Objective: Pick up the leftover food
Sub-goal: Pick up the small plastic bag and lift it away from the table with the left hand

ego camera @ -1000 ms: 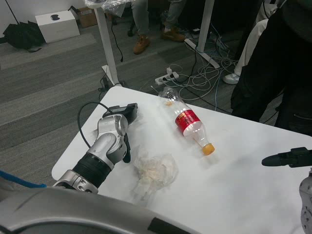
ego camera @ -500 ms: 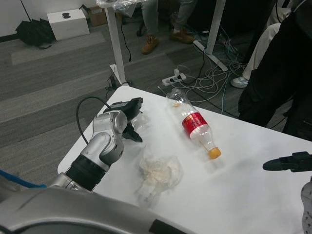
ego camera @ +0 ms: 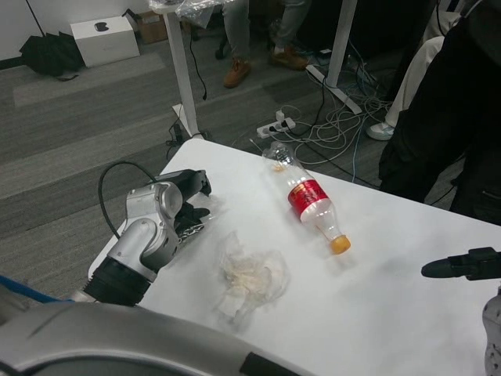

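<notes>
The leftover food (ego camera: 249, 276), wrapped in clear plastic on the table's (ego camera: 391, 313) near-left part, lies just right of the nearer left hand (ego camera: 188, 205), whose finger spread I cannot tell.

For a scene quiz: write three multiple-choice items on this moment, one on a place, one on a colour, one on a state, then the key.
1. Where does the wrapped leftover food lie?
A. between the left hand and the bottle
B. on the floor
C. on the bottle

2. What colour is the bottle's cap?
A. blue
B. orange
C. white

3. How is the bottle?
A. standing upright
B. lying on its side
C. held in the right hand

Key: 1 A, it sits on the white table right of the left hand; 2 B, the cap shows orange; 3 B, it lies flat, untouched.
</notes>
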Tool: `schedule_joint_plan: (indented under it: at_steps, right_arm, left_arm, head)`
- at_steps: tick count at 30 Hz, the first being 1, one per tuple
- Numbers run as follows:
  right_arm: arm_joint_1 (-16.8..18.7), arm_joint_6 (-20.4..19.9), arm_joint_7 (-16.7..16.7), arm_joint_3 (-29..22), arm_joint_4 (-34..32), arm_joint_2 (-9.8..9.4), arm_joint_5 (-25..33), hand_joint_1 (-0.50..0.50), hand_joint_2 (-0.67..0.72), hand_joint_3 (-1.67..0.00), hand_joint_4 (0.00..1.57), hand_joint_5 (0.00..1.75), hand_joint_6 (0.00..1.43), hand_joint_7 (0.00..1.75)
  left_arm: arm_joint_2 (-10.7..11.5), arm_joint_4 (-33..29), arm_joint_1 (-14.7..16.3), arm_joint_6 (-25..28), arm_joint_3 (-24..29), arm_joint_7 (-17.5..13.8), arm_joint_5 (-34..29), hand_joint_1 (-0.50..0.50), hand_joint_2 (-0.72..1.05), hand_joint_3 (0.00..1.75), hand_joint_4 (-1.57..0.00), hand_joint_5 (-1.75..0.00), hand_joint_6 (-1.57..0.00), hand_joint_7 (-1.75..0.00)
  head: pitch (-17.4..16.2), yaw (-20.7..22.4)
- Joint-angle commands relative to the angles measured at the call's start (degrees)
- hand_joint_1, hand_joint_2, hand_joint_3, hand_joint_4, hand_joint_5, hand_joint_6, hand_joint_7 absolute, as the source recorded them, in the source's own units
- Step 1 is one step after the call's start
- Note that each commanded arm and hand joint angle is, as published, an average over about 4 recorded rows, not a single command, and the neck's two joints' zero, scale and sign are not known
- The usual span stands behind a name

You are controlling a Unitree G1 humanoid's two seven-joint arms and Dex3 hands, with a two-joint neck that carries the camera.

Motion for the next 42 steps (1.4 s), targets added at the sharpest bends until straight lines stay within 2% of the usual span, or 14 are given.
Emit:
schedule_joint_plan:
  at_steps: [1, 7, 9, 14, 16, 21, 23, 27, 31, 36, 39, 41, 42]
  right_arm:
    - [0.9, -0.2, -0.1, -0.1, -0.8, -0.55, 0.4, -0.46, 0.72, 0.00, 0.00, 0.00, 0.00, 0.00]
    - [1.0, -0.2, -0.1, 0.2, -0.9, -0.48, 0.4, -0.46, 0.72, 0.00, 0.00, 0.00, 0.00, 0.00]
    - [1.1, -0.2, -0.1, 0.3, -1.0, -0.46, 0.5, -0.45, 0.72, 0.00, 0.00, 0.00, 0.00, 0.00]
    - [1.3, -0.2, -0.1, 0.3, -1.2, -0.50, 0.5, -0.42, 0.72, 0.00, 0.00, 0.00, 0.00, 0.00]
    - [1.4, -0.2, -0.1, 0.3, -1.3, -0.46, 0.5, -0.42, 0.72, 0.00, 0.00, 0.00, 0.00, 0.00]
    - [1.6, -0.2, -0.1, 0.2, -1.3, -0.19, 0.7, -0.42, 0.72, 0.00, 0.00, 0.00, 0.00, 0.00]
    - [1.7, -0.2, -0.1, 0.2, -1.3, -0.02, 0.8, -0.42, 0.72, 0.00, 0.00, 0.00, 0.00, 0.00]
    - [2.0, -0.2, -0.1, -0.1, -1.4, 0.20, 0.9, -0.42, 0.72, 0.00, 0.00, 0.00, 0.00, 0.00]
    - [2.2, -0.2, -0.1, -0.5, -1.4, 0.42, 1.1, -0.42, 0.72, 0.00, 0.00, 0.00, 0.00, 0.00]
    - [2.2, -0.2, -0.1, -0.7, -1.0, 0.46, 1.3, -0.42, 0.72, 0.00, 0.00, 0.00, 0.00, 0.00]
    - [1.9, -0.2, -0.1, -0.6, -0.4, 0.27, 1.4, -0.42, 0.72, 0.00, 0.00, 0.00, 0.00, 0.00]
    - [1.6, -0.2, -0.1, -0.6, 0.0, 0.11, 1.5, -0.42, 0.72, 0.00, 0.00, 0.00, 0.00, 0.00]
    - [1.5, -0.2, -0.1, -0.6, 0.1, 0.07, 1.5, -0.42, 0.72, 0.00, 0.00, 0.00, 0.00, 0.00]
  left_arm:
    - [1.0, 2.1, 2.2, 0.3, 0.7, -1.6, 0.9, -0.50, 0.96, 0.52, -0.49, -1.54, -0.34, -0.98]
    - [1.1, 4.4, 3.1, 0.2, 0.1, -1.6, 1.9, -0.50, 0.96, 0.55, -0.51, -1.64, -0.35, -0.98]
    - [1.0, 4.7, 3.2, -0.2, 0.0, -1.6, 2.1, -0.50, 0.96, 0.59, -0.50, -1.64, -0.37, -0.98]
    - [0.9, 4.7, 3.2, -1.2, 0.7, -1.1, 2.5, -0.50, 0.96, 0.57, -0.47, -1.64, -0.37, -1.05]
    - [0.7, 4.7, 3.2, -2.0, 1.3, -0.5, 2.4, -0.50, 0.96, 0.59, -0.43, -1.64, -0.37, -1.01]
    - [-1.9, 4.6, 1.3, -8.1, 5.3, 2.6, 0.6, -0.50, 0.96, 0.61, -0.37, -1.59, -0.39, -0.98]
    - [-2.7, 4.3, 0.1, -10.1, 6.5, 4.1, -1.6, -0.50, 0.96, 0.61, -0.38, -1.51, -0.39, -0.98]
    - [-2.5, 4.0, -1.1, -10.1, 6.8, 5.9, -6.6, -0.50, 0.96, 0.70, -0.47, -1.28, -0.37, -0.94]
    - [-2.5, 3.0, -2.0, -10.4, 8.3, 9.1, -14.2, -0.50, 0.96, 0.70, -0.45, -1.08, -0.34, -0.80]
    - [-2.9, 0.8, -2.9, -12.5, 11.1, 15.6, -24.8, -0.50, 0.96, 0.70, -0.44, -1.03, -0.33, -0.70]
    - [-3.1, -0.5, -3.8, -12.7, 11.7, 16.2, -25.5, -0.50, 0.96, 0.70, -0.36, -1.03, -0.30, -0.70]
    - [-3.0, -1.8, -4.1, -12.7, 12.5, 16.2, -26.4, -0.50, 1.00, 0.83, -0.24, -1.03, -0.20, -0.70]
    - [-3.0, -2.7, -4.0, -12.6, 13.2, 16.2, -26.9, -0.50, 1.03, 1.00, -0.16, -1.03, -0.12, -0.70]
  head:
    - [-0.3, 0.2]
    - [-0.7, 1.0]
    - [-0.7, 1.1]
    - [-0.5, 1.3]
    - [-0.3, 1.4]
    - [0.1, 1.0]
    - [0.2, 0.8]
    - [0.3, 0.4]
    - [0.1, 0.1]
    - [-0.5, 0.3]
    - [-0.9, 0.2]
    - [-1.2, 0.2]
    - [-1.4, 0.2]
